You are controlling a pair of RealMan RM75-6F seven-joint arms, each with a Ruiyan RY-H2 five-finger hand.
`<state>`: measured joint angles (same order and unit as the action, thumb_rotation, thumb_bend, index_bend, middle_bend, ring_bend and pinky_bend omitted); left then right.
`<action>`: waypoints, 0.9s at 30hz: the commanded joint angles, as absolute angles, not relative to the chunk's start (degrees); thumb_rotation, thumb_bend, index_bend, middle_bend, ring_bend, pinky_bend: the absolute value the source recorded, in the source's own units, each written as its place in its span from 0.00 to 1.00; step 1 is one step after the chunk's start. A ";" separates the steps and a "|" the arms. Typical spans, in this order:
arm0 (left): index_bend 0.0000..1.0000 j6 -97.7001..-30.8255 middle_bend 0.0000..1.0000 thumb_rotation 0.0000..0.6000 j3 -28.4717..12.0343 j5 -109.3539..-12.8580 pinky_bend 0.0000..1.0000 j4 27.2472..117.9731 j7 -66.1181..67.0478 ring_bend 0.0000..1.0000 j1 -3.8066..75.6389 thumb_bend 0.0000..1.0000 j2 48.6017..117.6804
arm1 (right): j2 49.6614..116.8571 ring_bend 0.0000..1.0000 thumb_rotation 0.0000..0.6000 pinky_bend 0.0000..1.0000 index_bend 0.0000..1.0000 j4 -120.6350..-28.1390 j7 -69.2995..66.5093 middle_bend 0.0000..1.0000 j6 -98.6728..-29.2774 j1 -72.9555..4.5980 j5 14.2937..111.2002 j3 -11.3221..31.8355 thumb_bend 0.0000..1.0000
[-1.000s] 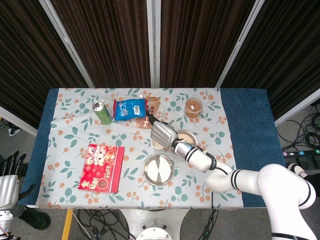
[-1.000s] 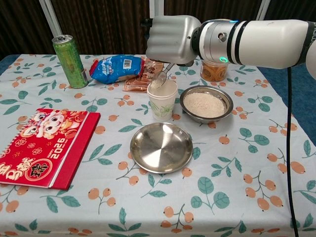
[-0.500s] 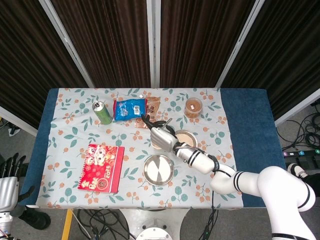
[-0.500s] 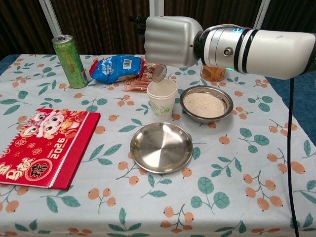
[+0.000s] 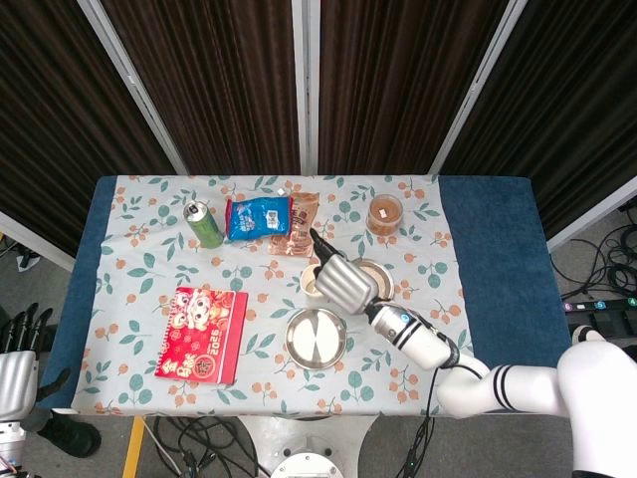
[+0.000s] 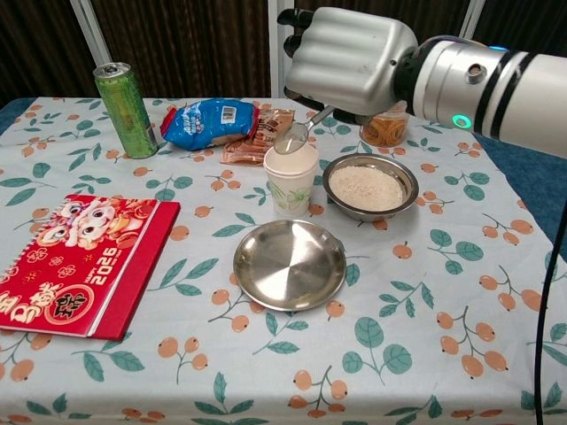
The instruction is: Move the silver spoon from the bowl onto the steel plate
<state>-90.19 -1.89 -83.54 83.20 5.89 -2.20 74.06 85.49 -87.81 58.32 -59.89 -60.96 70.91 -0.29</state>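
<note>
My right hand (image 6: 350,57) holds the silver spoon (image 6: 294,137) by its handle. The spoon's bowl hangs just over the rim of the white paper cup (image 6: 291,177). Right of the cup stands the steel bowl (image 6: 369,186), filled with white grains. The steel plate (image 6: 289,264) lies bare in front of cup and bowl. In the head view the right hand (image 5: 343,282) sits above the cup (image 5: 311,286) and just behind the plate (image 5: 316,337), hiding part of the bowl (image 5: 381,271). My left hand (image 5: 18,339) hangs off the table's left edge, fingers apart, holding nothing.
A green can (image 6: 124,108) stands at the back left. Beside it lie a blue snack bag (image 6: 210,120) and a brown packet (image 6: 264,133). A lidded orange jar (image 6: 385,128) stands behind the bowl. A red calendar book (image 6: 75,261) lies at the front left.
The right hand has lifted and drifted right and toward the front with the spoon. The spoon, dipped at the cup a second ago, now hangs slanted above its rim.
</note>
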 commanded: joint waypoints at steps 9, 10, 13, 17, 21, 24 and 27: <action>0.13 -90.98 0.10 1.00 -1.69 -84.26 0.11 84.70 7.06 0.05 -2.47 0.24 73.41 | 88.07 0.17 1.00 0.00 0.59 -90.72 45.22 0.56 -61.85 -52.64 78.88 -4.58 0.34; 0.13 -91.06 0.10 1.00 -1.65 -84.30 0.11 84.77 7.08 0.05 -2.54 0.24 73.39 | 89.18 0.16 1.00 0.00 0.57 -89.50 45.14 0.55 -61.56 -52.33 79.22 -4.63 0.34; 0.13 -91.14 0.10 1.00 -1.60 -84.30 0.11 84.82 7.06 0.05 -2.66 0.24 73.40 | 91.99 0.13 1.00 0.00 0.53 -86.61 44.58 0.52 -60.99 -51.74 80.19 -4.38 0.33; 0.13 -91.09 0.10 1.00 -1.58 -84.18 0.11 84.64 6.86 0.05 -2.77 0.24 73.44 | 94.55 0.10 1.00 0.00 0.49 -83.56 44.64 0.49 -60.27 -51.43 81.72 -4.01 0.33; 0.13 -90.93 0.10 1.00 -1.61 -84.11 0.11 84.33 6.57 0.05 -2.76 0.24 73.58 | 96.22 0.05 1.00 0.00 0.41 -81.72 44.65 0.43 -58.94 -51.37 82.37 -3.44 0.32; 0.13 -90.90 0.10 1.00 -1.58 -84.10 0.11 83.99 6.30 0.05 -2.81 0.24 73.77 | 97.21 0.04 1.00 0.00 0.37 -80.76 45.04 0.41 -57.85 -51.44 82.78 -3.06 0.32; 0.13 -91.00 0.10 1.00 -1.58 -84.04 0.11 83.71 5.98 0.05 -2.96 0.24 73.85 | 97.51 0.01 1.00 0.00 0.29 -80.71 45.72 0.35 -57.32 -51.41 83.32 -2.69 0.31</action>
<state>-90.98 -1.58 -84.05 83.73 6.00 -2.94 73.84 97.42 -80.71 45.61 -57.42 -51.42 83.11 -2.84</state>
